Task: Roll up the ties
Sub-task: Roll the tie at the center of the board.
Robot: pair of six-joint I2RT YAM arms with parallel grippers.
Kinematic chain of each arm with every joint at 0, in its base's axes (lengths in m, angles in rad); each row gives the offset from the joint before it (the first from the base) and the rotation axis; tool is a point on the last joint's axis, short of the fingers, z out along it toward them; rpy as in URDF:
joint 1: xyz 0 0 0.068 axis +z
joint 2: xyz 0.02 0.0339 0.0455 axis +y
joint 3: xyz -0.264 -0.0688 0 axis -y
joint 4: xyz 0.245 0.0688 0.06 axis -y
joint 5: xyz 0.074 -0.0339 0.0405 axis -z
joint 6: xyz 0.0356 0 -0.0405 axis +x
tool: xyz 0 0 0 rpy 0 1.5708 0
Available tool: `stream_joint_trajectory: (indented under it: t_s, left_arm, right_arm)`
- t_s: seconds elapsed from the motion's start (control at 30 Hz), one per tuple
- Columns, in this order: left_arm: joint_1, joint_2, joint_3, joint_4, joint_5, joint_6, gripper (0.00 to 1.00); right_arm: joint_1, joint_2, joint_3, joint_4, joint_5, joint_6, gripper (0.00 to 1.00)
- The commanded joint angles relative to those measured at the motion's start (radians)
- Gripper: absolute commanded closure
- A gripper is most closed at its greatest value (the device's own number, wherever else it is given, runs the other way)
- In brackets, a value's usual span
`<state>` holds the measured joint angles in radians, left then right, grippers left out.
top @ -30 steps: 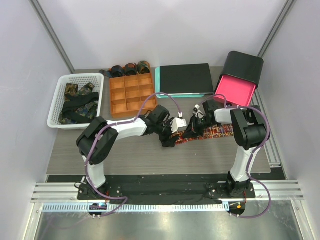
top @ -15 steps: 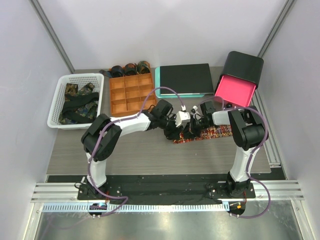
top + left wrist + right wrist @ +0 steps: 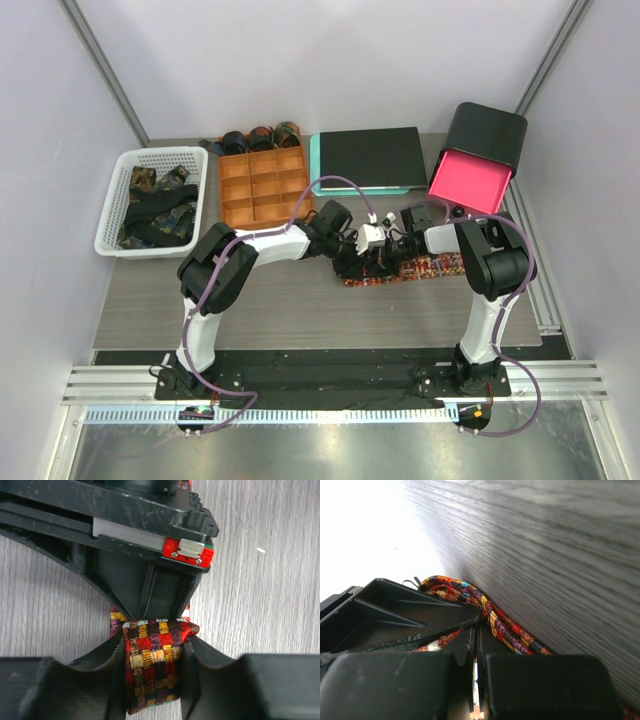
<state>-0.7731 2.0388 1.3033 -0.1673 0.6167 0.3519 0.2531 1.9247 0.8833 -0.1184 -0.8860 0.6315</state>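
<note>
The red-orange check tie (image 3: 435,265) lies flat on the table at centre right, and its left end is coiled between both grippers. My left gripper (image 3: 352,262) is shut on that coil, with a finger on each side of the coil (image 3: 152,660). My right gripper (image 3: 383,258) meets it from the right and is shut. In the right wrist view the tie (image 3: 505,625) curls round the right gripper's closed tips (image 3: 476,630). In the left wrist view the right gripper (image 3: 150,580) points down onto the coil's top edge.
An orange compartment tray (image 3: 262,190) stands at back left, with dark tie rolls (image 3: 260,137) in its back row. A white basket (image 3: 112,210) to its left holds loose dark patterned ties (image 3: 160,205). A black pad on teal (image 3: 365,158) and a black box with a pink inside (image 3: 478,165) stand behind.
My left gripper has moved right, close up against the right gripper, and the tie's coiled end has shifted right with it. The flat stretch of tie is shorter.
</note>
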Motion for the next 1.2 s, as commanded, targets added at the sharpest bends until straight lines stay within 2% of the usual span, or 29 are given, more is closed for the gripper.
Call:
stream_joint_trajectory:
  t_s: [0.0,0.17,0.33,0.47,0.53,0.63,0.8,0.97,1.1,1.17]
  left_arm:
    - [-0.025,0.066,-0.019,-0.070,-0.087,0.077,0.77]
    - [-0.026,0.073,-0.042,-0.173,-0.129,0.156,0.78]
    - [-0.029,0.083,-0.061,-0.210,-0.184,0.202,0.78]
    - [-0.031,0.090,-0.065,-0.232,-0.198,0.216,0.78]
    - [-0.031,0.093,-0.067,-0.235,-0.198,0.217,0.78]
    - [-0.032,0.106,-0.056,-0.245,-0.198,0.222,0.74]
    - [-0.037,0.112,-0.049,-0.251,-0.192,0.234,0.73]
    - [-0.037,0.113,-0.050,-0.253,-0.204,0.249,0.71]
    - [-0.037,0.110,-0.052,-0.256,-0.209,0.260,0.71]
    - [-0.035,0.110,-0.049,-0.261,-0.212,0.259,0.71]
  right_arm:
    - [0.002,0.030,-0.015,-0.056,0.099,-0.029,0.97]
    - [-0.035,-0.035,0.039,-0.144,0.085,-0.099,0.87]
    - [-0.054,-0.101,0.117,-0.268,0.065,-0.164,0.77]
    - [-0.078,-0.136,0.154,-0.364,0.038,-0.223,0.74]
    - [-0.089,-0.171,0.158,-0.372,0.022,-0.230,0.68]
    - [-0.087,-0.196,0.146,-0.345,0.007,-0.204,0.60]
    - [-0.069,-0.197,0.088,-0.224,0.001,-0.124,0.57]
    - [-0.029,-0.176,0.040,-0.078,-0.002,-0.027,0.57]
    - [-0.008,-0.170,0.007,-0.038,0.004,0.000,0.57]
    - [-0.003,-0.165,-0.013,-0.007,0.013,0.008,0.63]
